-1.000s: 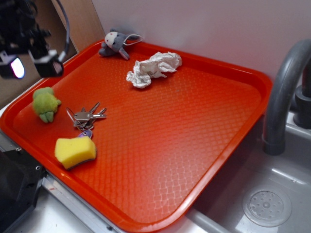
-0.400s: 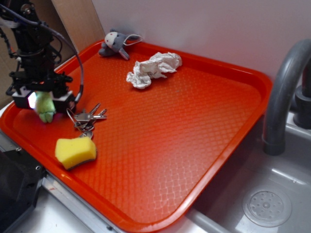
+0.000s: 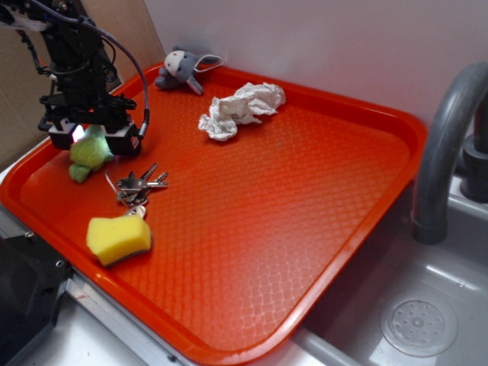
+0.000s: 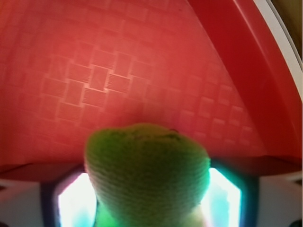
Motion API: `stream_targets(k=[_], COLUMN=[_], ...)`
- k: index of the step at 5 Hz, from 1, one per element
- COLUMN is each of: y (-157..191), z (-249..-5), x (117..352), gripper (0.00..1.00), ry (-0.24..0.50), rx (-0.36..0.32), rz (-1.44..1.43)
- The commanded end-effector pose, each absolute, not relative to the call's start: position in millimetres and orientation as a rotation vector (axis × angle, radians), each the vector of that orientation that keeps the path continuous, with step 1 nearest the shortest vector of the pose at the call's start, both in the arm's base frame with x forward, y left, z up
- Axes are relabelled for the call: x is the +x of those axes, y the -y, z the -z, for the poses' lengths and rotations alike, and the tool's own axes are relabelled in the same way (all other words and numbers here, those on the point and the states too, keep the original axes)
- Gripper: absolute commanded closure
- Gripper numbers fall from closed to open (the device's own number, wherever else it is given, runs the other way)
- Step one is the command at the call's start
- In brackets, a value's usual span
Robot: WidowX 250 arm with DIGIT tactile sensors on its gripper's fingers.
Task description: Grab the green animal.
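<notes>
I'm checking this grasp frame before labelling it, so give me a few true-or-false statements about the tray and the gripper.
1. The gripper has the green animal between its fingers. True.
2. The yellow sponge lies in the sink. False: it lies on the red tray.
3. The keys lie between the green animal and the sponge. True.
4. The grey plush animal sits at the tray's near edge. False: it sits at the far corner.
</notes>
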State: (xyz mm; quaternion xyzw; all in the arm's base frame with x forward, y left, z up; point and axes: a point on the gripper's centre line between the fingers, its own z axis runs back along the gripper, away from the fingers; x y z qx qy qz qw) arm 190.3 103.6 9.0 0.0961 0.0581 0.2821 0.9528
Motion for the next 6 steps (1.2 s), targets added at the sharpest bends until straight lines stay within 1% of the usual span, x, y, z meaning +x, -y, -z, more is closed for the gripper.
stream_targets(k=[1, 2, 3, 4, 5, 6], y=[-88, -55, -29, -3, 30, 44], z=[-23, -72, -124, -173, -202, -205], x=[165, 166, 170, 172, 172, 177], gripper=[1.0, 1.0, 1.0, 1.0, 1.0, 1.0], ry=[-0.123, -0.062, 0.003, 0.069, 0.126, 0.091], rx=[0.191, 0.135, 0.05, 0.022, -0.01, -0.06], rz=[-0.487, -0.294, -0.139, -0.06, 0.009, 0.046])
